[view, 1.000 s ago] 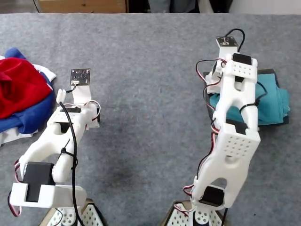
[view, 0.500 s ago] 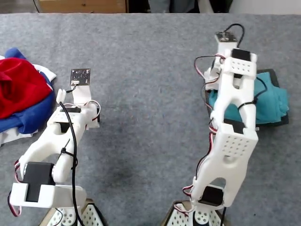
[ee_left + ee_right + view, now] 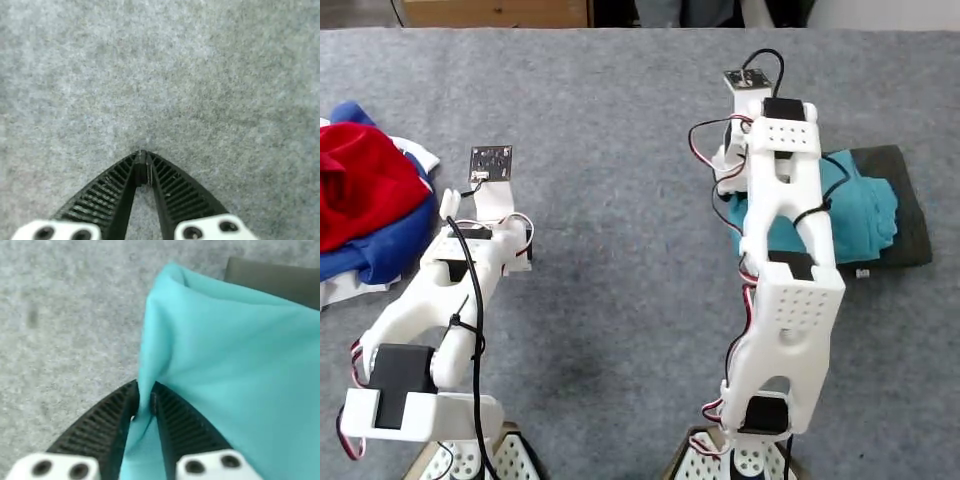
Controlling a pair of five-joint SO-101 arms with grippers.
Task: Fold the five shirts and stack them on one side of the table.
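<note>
The table (image 3: 620, 120) is mottled grey felt. At the far left, a red shirt (image 3: 360, 185) lies over a blue shirt (image 3: 390, 245), with white cloth (image 3: 340, 290) under both. At the right, a teal shirt (image 3: 865, 215) lies on a dark grey shirt (image 3: 910, 215). The left arm (image 3: 440, 290) and right arm (image 3: 790, 250) are white with black motors and red, black and white wires. The left gripper (image 3: 142, 172) and right gripper (image 3: 145, 402) are ribbed black.

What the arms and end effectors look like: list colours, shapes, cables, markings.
Both the left arm and right arm are white with black servos at the joints. The right has panels of small holes. Red, black and white wires loop near each wrist; a black cable runs along the left. The left end effector and right end effector have black, ribbed, tapering fingers on white mounts.
</note>
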